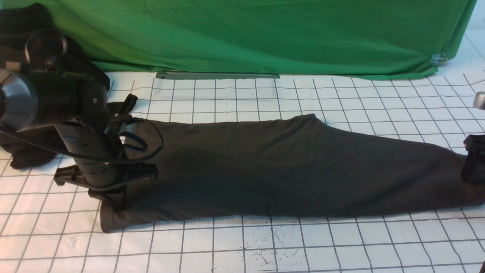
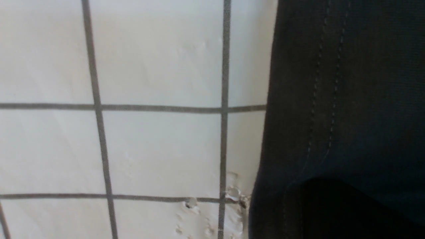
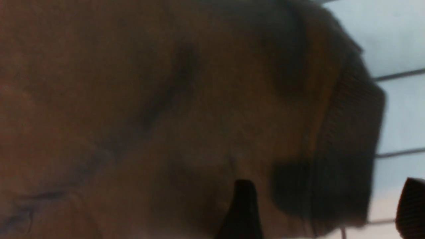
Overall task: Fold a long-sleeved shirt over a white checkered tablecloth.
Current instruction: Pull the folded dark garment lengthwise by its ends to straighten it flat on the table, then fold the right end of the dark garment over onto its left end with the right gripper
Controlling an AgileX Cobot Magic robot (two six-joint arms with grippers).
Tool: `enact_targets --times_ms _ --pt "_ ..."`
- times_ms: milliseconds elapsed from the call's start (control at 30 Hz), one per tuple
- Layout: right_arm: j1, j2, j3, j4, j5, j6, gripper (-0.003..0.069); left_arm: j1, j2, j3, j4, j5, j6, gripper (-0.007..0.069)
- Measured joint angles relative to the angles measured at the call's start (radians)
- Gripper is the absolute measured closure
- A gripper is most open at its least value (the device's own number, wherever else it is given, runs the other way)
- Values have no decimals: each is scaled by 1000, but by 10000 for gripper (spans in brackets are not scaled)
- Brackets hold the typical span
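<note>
The long-sleeved shirt (image 1: pixel 288 170) lies as a long dark band across the white checkered tablecloth (image 1: pixel 265 94), from left to right. My left gripper (image 1: pixel 113 191) is down at the shirt's left end, mostly hidden under the arm. In the left wrist view the stitched hem (image 2: pixel 332 99) runs beside the shut jaws, on the tablecloth (image 2: pixel 159 149). My right gripper (image 1: pixel 473 163) stands at the shirt's right end. It is open (image 3: pixel 327 209), its fingers (image 3: pixel 242 209) apart, with the ribbed band (image 3: pixel 348 132) lying loose between them.
Green fabric (image 1: pixel 265 34) hangs along the back, held by a clip (image 1: pixel 438 59), with a flat metal bar (image 1: pixel 218 76) at its foot. A black lump of cloth (image 1: pixel 26 148) sits at the far left behind my left arm. Black specks (image 1: pixel 265 254) mark the tablecloth's front.
</note>
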Motion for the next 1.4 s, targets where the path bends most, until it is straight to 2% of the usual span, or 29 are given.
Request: enact_targets --times_ms 100,167,300,333,367,400,433,833,967,1033,1133,1167,1200,1233,1300,1400 --pt "0 20 -5 0 -3 -6 110 1 0 0 -8 1 7 627" --pt "0 32 -5 1 -5 -15 150 6 0 0 -19 1 22 627" --pt "0 40 -5 1 -7 -50 393 7 0 0 -26 -2 42 627" --pt "-1 40 -5 1 -7 -57 506 7 0 0 -27 -2 48 627" --pt "-2 40 -5 2 -7 -58 521 7 0 0 -27 -2 47 627" --pt "-4 40 -5 7 -6 -63 592 7 0 0 -28 -2 51 627" --pt "-6 40 -5 10 -5 -65 616 7 0 0 -29 -2 52 627" --pt "-33 40 -5 -25 7 -59 633 7 1 0 -43 -2 79 627" --pt "-33 40 -5 -29 7 -34 608 7 1 0 -49 -2 79 627" --pt "-33 40 -5 -39 15 -13 494 7 1 0 -52 -1 79 627" --pt "-34 30 -6 -53 19 0 251 7 -9 4 -54 4 82 627" --pt "-34 27 -7 -55 18 1 217 7 -11 5 -55 5 82 627" --pt "-34 19 -10 -58 14 5 118 7 -24 8 -56 11 82 627" --pt "-34 13 -18 -59 10 7 60 7 -37 9 -56 18 82 627" --pt "-34 4 -34 -59 -5 8 4 7 -72 11 -56 33 82 627" --pt "-33 4 -48 -40 -50 10 -7 8 -143 12 -56 53 82 627"
